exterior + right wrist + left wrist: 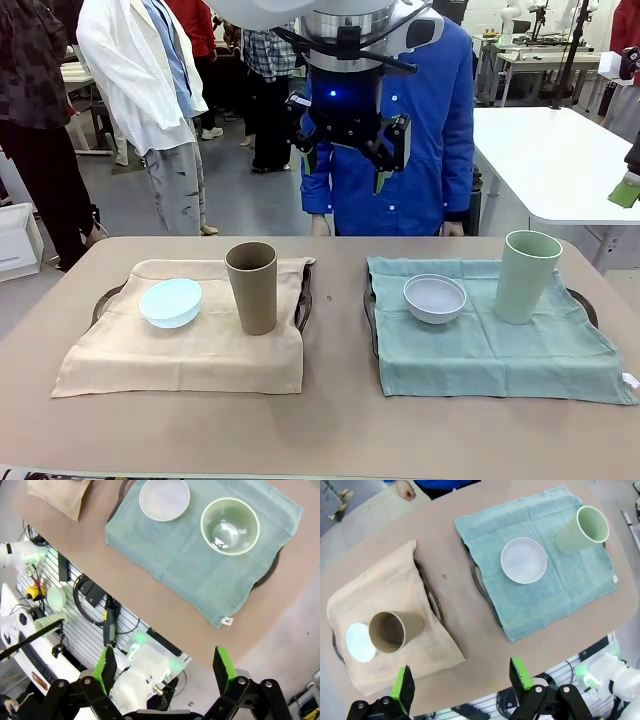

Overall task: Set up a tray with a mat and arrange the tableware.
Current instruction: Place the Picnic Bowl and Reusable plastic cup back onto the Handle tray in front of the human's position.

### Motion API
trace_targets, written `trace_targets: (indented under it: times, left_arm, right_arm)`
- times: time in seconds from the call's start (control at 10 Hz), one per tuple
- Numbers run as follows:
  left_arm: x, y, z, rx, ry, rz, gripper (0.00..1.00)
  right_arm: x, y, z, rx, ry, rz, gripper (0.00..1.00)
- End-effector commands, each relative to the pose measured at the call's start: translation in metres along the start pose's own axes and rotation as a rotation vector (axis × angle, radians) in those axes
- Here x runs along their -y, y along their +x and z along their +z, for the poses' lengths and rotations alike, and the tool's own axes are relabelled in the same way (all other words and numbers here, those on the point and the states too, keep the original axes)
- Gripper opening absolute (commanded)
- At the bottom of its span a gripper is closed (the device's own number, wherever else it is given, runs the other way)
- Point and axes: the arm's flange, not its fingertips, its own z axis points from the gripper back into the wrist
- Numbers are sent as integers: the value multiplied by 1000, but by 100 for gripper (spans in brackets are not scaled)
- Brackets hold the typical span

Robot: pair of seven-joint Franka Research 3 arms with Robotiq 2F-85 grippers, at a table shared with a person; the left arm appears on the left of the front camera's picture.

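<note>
Two dark trays sit side by side, each under a cloth. On the beige mat (190, 345) stand a pale blue bowl (171, 302) and a brown cup (252, 287). The teal mat (500, 345) carries a white bowl (434, 298) and a pale green cup (527, 276). My left gripper (348, 165) hangs open high above the table's middle, its view looking down on both mats past empty fingers (461, 677). Open and empty too, the right gripper (165, 664) hovers above the near right edge, clear of the green cup (229, 526) and white bowl (164, 499).
A person in a blue coat (420, 120) stands at the far edge, one hand (407, 491) near the table. Bare tabletop (335, 400) runs between and before the trays. A white table (560, 160) stands back right. Cables and a rack (90, 610) lie below the near edge.
</note>
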Motion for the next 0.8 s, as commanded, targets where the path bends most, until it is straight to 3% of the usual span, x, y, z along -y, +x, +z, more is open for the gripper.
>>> trace_targets:
  times: [0.0,0.2,0.4,0.7]
  left_arm:
    - [-2,-1,1,10,-6,0,100]
    - [0,0,0,0,0,0,100]
    - [-63,-27,13,-19,-96,17,100]
    - [-130,-65,22,-1,-139,106,100]
  right_arm:
    - [-2,3,2,7,17,-18,100]
    - [2,-10,7,13,-58,1,100]
    - [30,-14,13,43,-62,-41,100]
    - [59,-19,18,81,-7,-76,100]
